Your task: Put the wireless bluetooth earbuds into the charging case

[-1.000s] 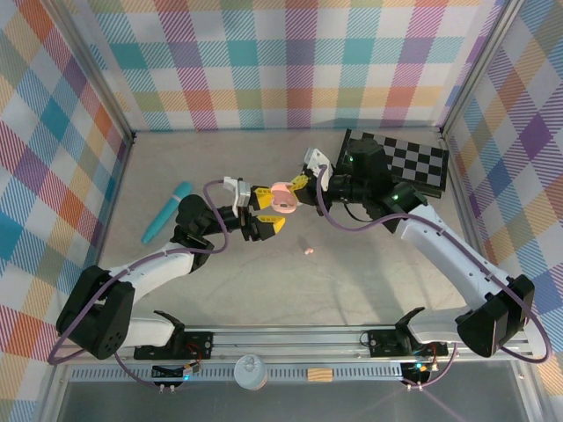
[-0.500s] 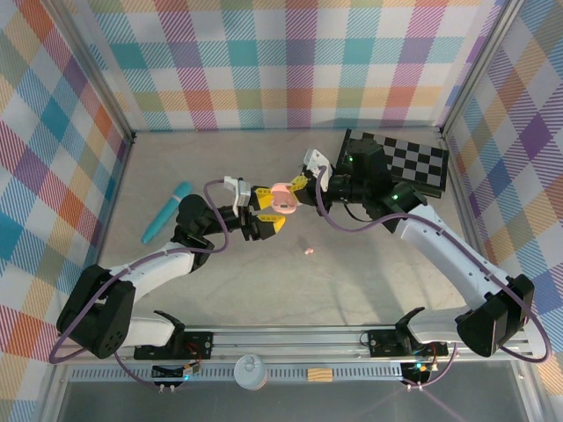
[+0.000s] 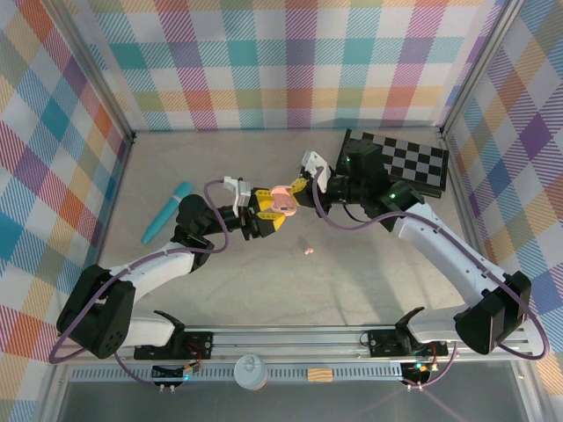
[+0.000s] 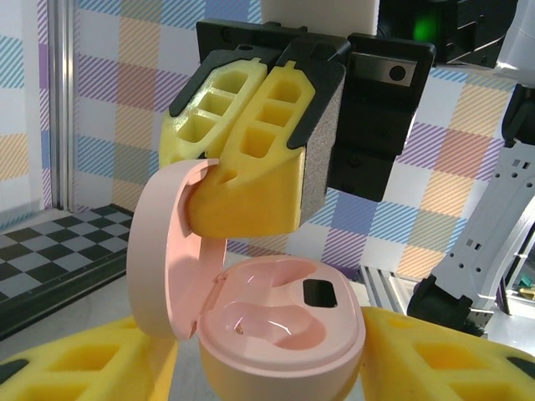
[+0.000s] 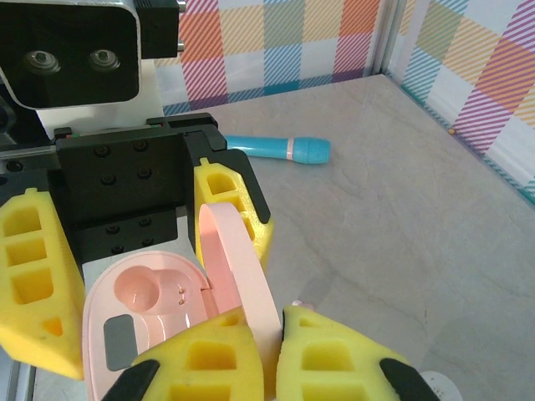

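Above the tabletop (image 3: 220, 290), the charging case (image 4: 284, 342) is being clamped by the left hand (image 3: 267, 209), its lid (image 4: 159, 251) pinched from two o'clock by the right hand (image 5: 266, 334); steadiness is needed.

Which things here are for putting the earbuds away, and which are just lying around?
For the job: pink case, open, held by the left claw and right claw; tiny pink earbud on the table.
Just lying about: teal tube; checkered board.
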